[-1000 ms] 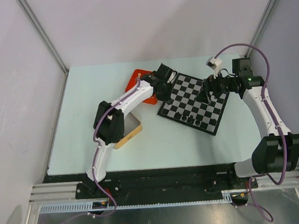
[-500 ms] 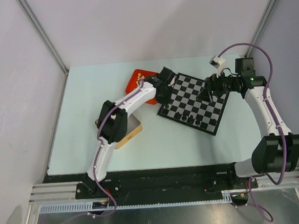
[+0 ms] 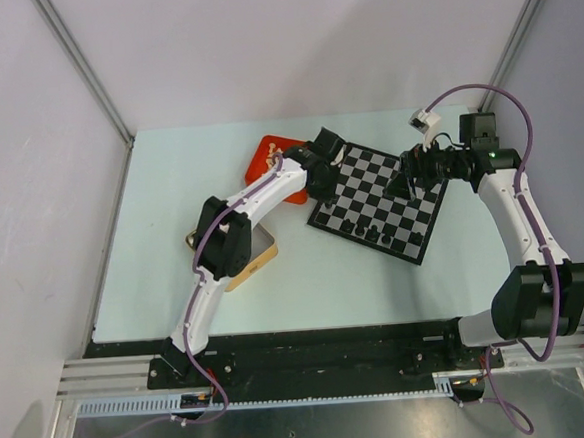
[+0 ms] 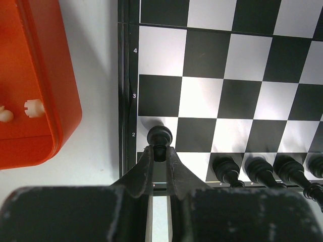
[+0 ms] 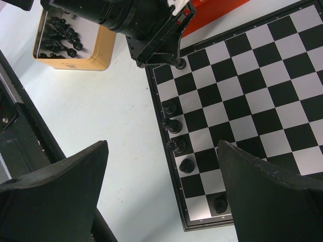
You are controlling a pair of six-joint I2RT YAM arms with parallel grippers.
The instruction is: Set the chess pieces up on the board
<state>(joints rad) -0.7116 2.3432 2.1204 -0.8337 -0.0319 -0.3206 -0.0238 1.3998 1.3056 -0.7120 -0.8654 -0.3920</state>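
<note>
Setting a black pawn [image 4: 159,135] near the board's [image 4: 232,96] corner, beside the row of black pieces [image 4: 262,169]: the left gripper [image 4: 159,151] is clamped on it. Next, probably seat it upright, then release. The right gripper [image 5: 161,196] hovers, fingers wide apart.

The left arm [image 3: 255,193] and right arm [image 3: 513,219] have white shells, black joints and a purple cable [image 3: 473,87] each; the left end effector [image 4: 159,154] and right end effector [image 5: 161,151] are matte black.
</note>
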